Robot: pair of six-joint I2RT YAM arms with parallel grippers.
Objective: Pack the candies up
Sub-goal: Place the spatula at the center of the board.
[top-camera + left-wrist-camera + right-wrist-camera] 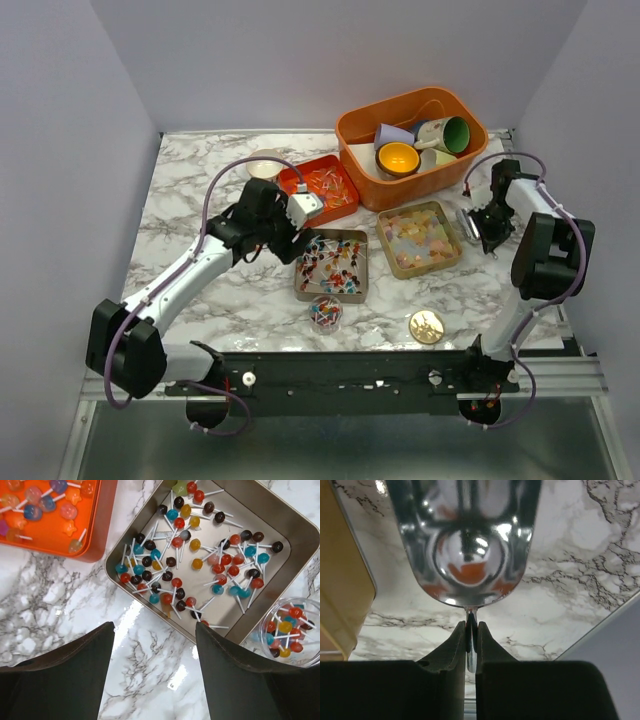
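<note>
Small red, blue, yellow and dark candies [200, 555] on white sticks lie in a square metal tray [300, 285]. My left gripper [155, 627] hovers open over bare marble just outside that tray's near-left rim, with nothing between its fingers. In the top view the left gripper [297, 243] is at the tray's left edge. A small clear round tub [292, 635] beside the tray holds more candies. Pale pastel gummies [420, 238] fill a second metal tray. My right gripper [471, 625] is shut on the thin handle of a shiny metal scoop [465, 540], to the right of the gummy tray.
A flat orange tray [325, 188] holds more sweets on sticks behind the left gripper. An orange bin [362, 127] of coloured cups stands at the back. A gold disc [427, 326] lies near the front edge, and a small pale bowl [266, 163] sits at the back left.
</note>
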